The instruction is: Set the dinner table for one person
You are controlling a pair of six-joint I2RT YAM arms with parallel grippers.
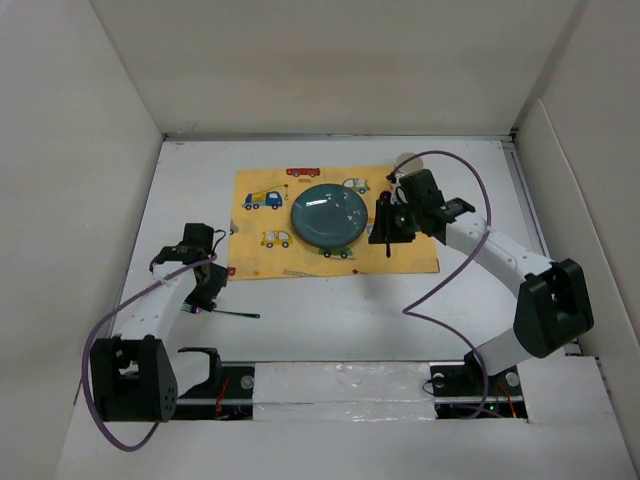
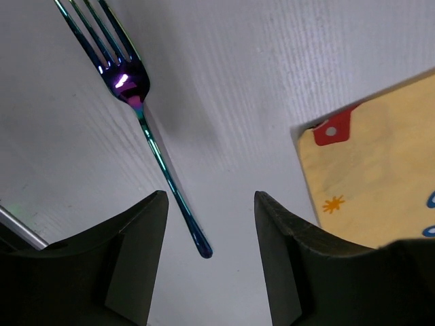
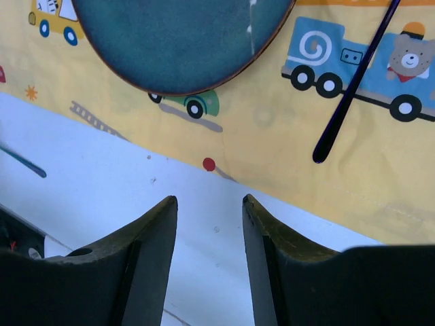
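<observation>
One iridescent fork point(image 2: 145, 125) lies on the white table point(image 1: 330, 335), which spans the workspace, near-left of the yellow placemat point(image 1: 420, 262) with its blue plate point(image 1: 328, 216). Left jaws: apart, empty, over the fork handle. Right jaws: apart, empty, near a dark utensil point(image 3: 357, 88). Step, judged: fork pickup. Next move: descend, close on the handle.

- Plain matte white on the dinner table point(image 1: 330, 320).
- Yellow on the placemat point(image 1: 415, 255), printed with toy cars, trucks, a blue train and a teddy bear.
- Deep teal on the plate point(image 1: 328, 216), with a thin brown rim.
- Iridescent sheen on the fork point(image 2: 145, 122): blue and green along the handle, purple at the neck.
- Dark navy, nearly black, on the utensil handle point(image 3: 353, 85).
- Black on the left gripper point(image 2: 209, 197) and right gripper point(image 3: 209, 198).
- Purple on the cable point(image 1: 432, 152).
</observation>
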